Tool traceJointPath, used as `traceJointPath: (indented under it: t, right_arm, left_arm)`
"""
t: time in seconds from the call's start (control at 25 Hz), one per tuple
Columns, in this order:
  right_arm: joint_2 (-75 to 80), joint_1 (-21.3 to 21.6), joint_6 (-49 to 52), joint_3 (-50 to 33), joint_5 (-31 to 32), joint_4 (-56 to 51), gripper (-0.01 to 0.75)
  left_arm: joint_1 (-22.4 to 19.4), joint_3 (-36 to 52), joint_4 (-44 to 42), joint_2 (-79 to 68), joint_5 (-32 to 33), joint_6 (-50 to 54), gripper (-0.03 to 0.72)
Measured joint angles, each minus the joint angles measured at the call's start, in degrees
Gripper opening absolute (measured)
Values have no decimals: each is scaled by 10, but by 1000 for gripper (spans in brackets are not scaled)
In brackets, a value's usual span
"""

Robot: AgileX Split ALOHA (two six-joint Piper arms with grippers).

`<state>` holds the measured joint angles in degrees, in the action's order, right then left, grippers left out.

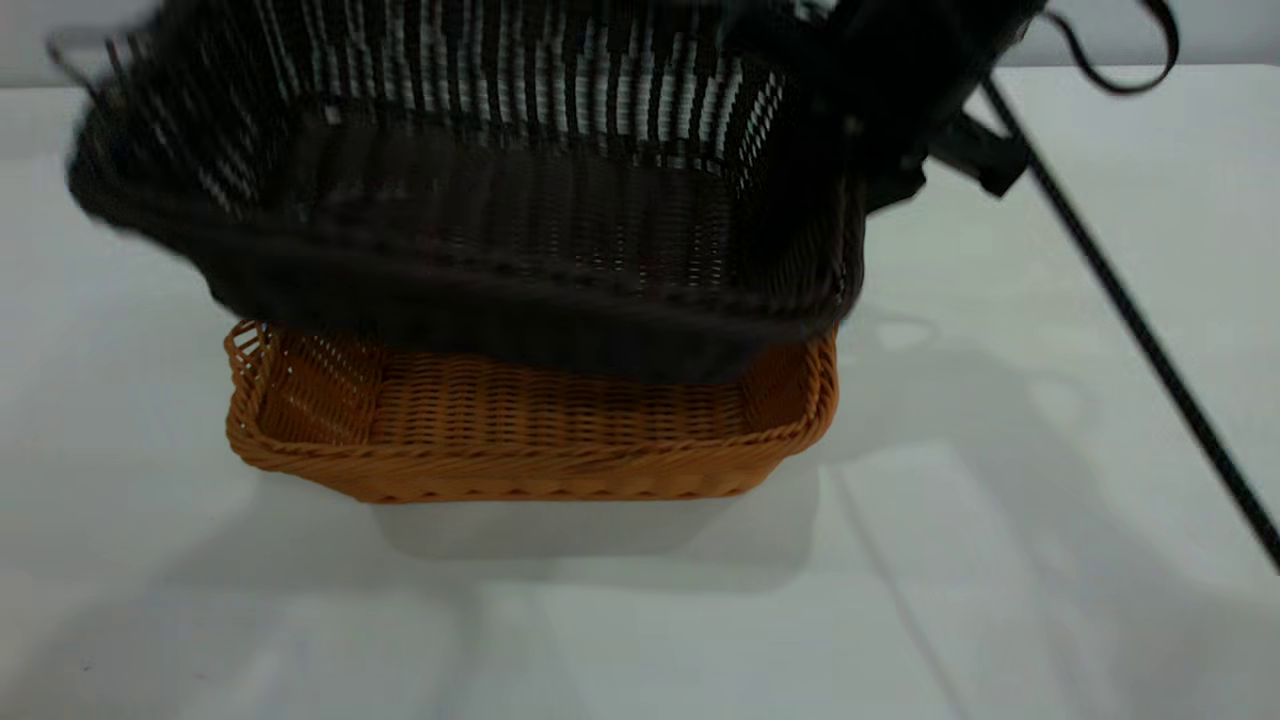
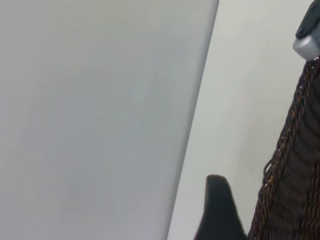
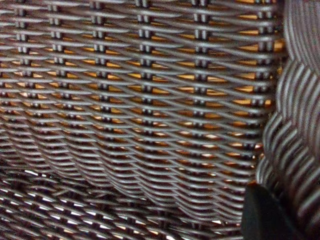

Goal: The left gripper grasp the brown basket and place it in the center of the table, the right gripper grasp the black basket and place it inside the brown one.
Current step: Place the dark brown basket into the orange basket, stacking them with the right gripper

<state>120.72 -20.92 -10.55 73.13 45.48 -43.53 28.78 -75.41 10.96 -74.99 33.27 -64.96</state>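
Exterior view shows the right gripper clamped on the black basket, tilted above the brown basket; I'd level it before lowering; left gripper state unclear.

My black basket hangs tilted over the brown basket, blocking its opening from above; bare counter lies open all around both.

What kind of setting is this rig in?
Probably a lab test bench: a plain white table holding only a brown basket, with the right gripper carrying a black basket above it.
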Motion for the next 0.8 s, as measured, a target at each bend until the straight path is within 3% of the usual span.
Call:
traceJointPath:
  t: [0.52, 0.64, 0.8]
  right_arm:
    - [54, 0, -7, 1, -48, 21, 113]
    - [54, 0, -18, 2, -42, 19, 198]
    - [44, 1, -54, 3, -12, 18, 381]
  left_arm:
    - [0, 0, -1, -1, 3, 9, 453]
    - [0, 0, -1, -1, 3, 9, 453]
    - [0, 0, -1, -1, 3, 9, 453]
